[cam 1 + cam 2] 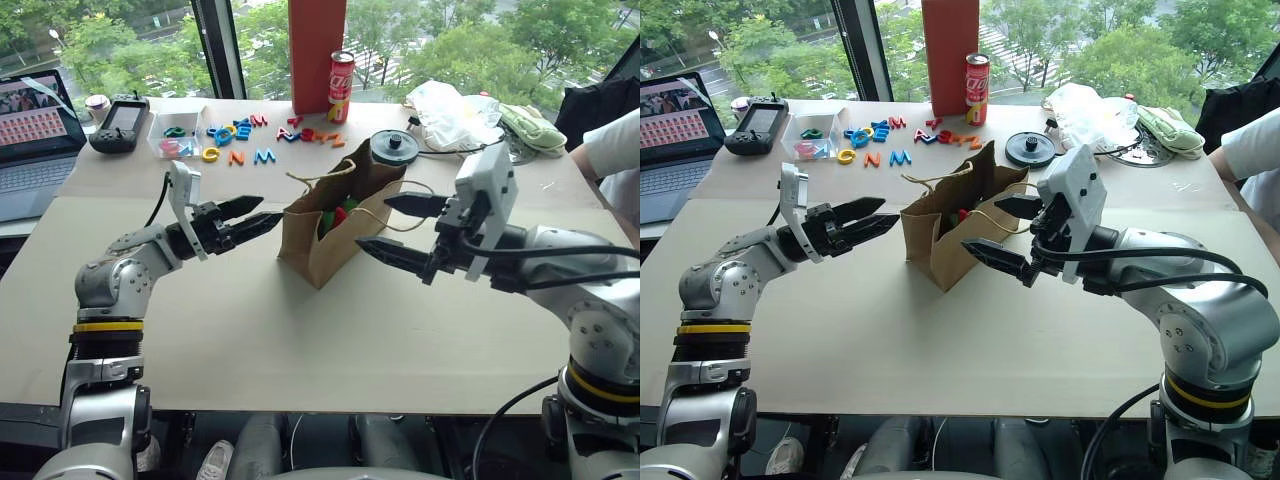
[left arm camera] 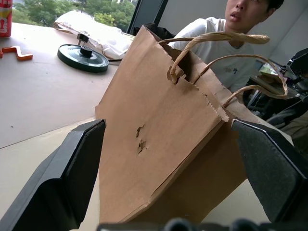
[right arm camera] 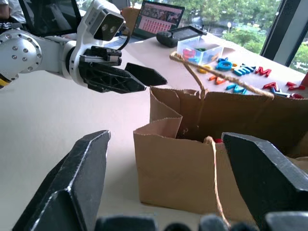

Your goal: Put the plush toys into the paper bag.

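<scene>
The brown paper bag (image 1: 318, 243) stands upright in the middle of the table, its mouth open and its string handles loose. Inside it I see a bit of the red plush toy (image 1: 341, 213) and of the green plush toy (image 1: 327, 222); the bag's walls hide the rest of both. My left gripper (image 1: 266, 212) is level, just left of the bag and apart from it, open and empty. My right gripper (image 1: 372, 222) stands open on the bag's right side, one finger by the rim and one by the wall, holding nothing. The wrist views look at the bag between spread fingers (image 2: 72, 178).
Behind the bag lie coloured letters (image 1: 240, 135), a clear box (image 1: 178, 135), a cola can (image 1: 341, 86), an orange post (image 1: 317, 50), a black disc (image 1: 394, 147), a white plastic bag (image 1: 450, 115) and pale green cloth (image 1: 530, 128). A laptop (image 1: 35, 140) is far left; a person's arm (image 1: 610, 150) is at right.
</scene>
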